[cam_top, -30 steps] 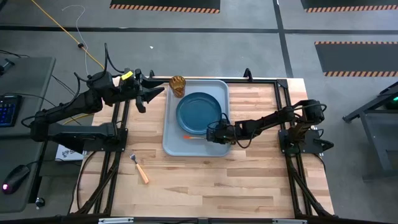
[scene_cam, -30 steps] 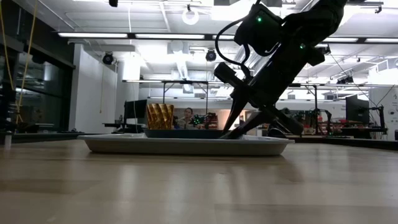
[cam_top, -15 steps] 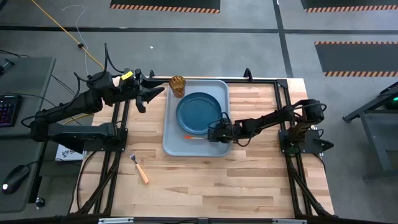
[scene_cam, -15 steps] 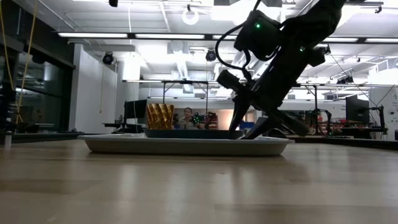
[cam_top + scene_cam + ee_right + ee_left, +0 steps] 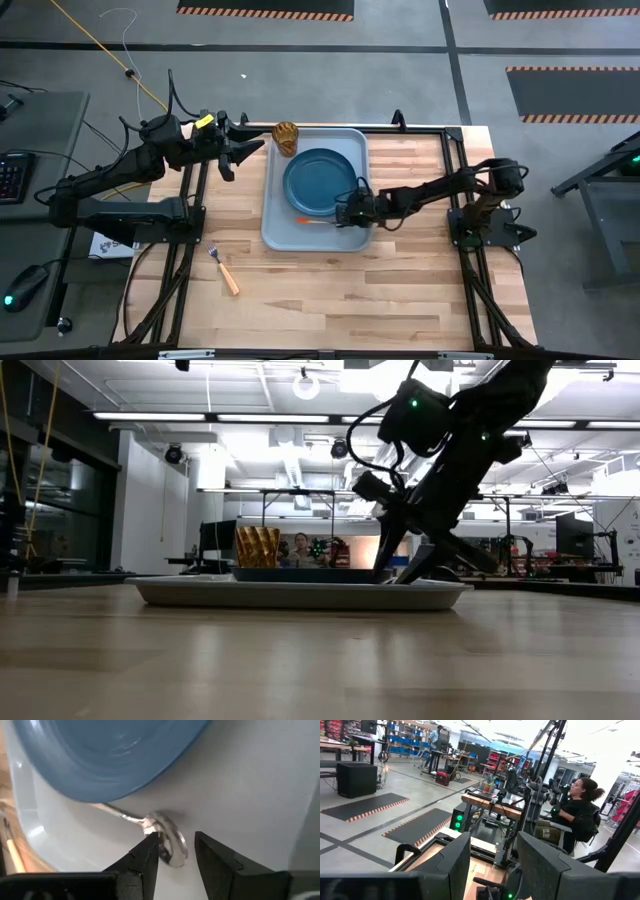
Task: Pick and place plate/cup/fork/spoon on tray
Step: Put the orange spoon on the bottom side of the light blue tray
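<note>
The pale blue-grey tray (image 5: pixel 275 235) holds the dark blue plate (image 5: pixel 320 180), the amber cup (image 5: pixel 286 137) in its far left corner, and the spoon (image 5: pixel 305 220) on its near strip. The spoon's bowl (image 5: pixel 170 842) lies on the tray floor, and part of its handle is hidden under the plate's rim. My right gripper (image 5: pixel 176 851) is open, low over the tray, with one finger on each side of the bowl. The fork (image 5: pixel 226 273) lies on the table, near and to the left of the tray. My left gripper (image 5: pixel 240 150) is open and empty, left of the cup. My right gripper's fingers slant down from the table's right side and stand on either side of the spoon's bowl (image 5: pixel 172 851), which lies flat on the tray. One fingertip (image 5: pixel 150 851) overlaps the bowl's edge in the wrist view; I cannot tell whether it touches.
The tray's raised rim (image 5: pixel 300 595) stands between the table and the spoon. Bare wood lies near and to the right of the tray (image 5: pixel 400 290). A person sits in the room beyond the table (image 5: pixel 575 805).
My right gripper has drawn back a little toward the table's right edge, staying low over the tray. The spoon, plate and cup have stayed where they were.
</note>
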Available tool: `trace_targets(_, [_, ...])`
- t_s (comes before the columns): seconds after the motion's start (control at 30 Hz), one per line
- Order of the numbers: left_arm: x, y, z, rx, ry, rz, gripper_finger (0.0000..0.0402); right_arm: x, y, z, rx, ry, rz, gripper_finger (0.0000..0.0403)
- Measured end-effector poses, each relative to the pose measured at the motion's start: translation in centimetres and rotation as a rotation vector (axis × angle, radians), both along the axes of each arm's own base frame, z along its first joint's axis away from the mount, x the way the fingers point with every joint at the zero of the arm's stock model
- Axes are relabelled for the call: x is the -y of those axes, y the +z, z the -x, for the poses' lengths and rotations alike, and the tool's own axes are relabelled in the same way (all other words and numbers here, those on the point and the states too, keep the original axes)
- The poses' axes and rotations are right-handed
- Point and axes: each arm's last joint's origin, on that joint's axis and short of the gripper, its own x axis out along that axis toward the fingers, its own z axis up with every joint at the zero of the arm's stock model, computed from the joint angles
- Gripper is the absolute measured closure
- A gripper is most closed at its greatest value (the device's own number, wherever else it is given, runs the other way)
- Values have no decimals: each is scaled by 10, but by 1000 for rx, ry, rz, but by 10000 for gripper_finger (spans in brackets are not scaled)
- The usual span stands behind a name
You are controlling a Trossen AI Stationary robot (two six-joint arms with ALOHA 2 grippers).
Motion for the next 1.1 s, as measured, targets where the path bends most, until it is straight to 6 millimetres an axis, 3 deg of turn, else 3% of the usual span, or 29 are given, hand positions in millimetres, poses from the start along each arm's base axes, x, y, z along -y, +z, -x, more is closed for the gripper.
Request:
trace_targets(0.43, [-1, 0, 0, 3, 16, 7, 248, -8, 41, 35, -117, 132, 176, 285])
trace_targets(0.57, [-1, 0, 0, 5, 20, 7, 248, -15, 35, 32, -118, 146, 182, 311])
trace_targets(0.73, [-2, 1, 1, 11, 60, 9, 248, -18, 19, 20, -100, 137, 181, 392])
trace_targets(1.1, [-2, 3, 1, 37, 76, 2, 248, -18, 9, 17, -123, 130, 177, 401])
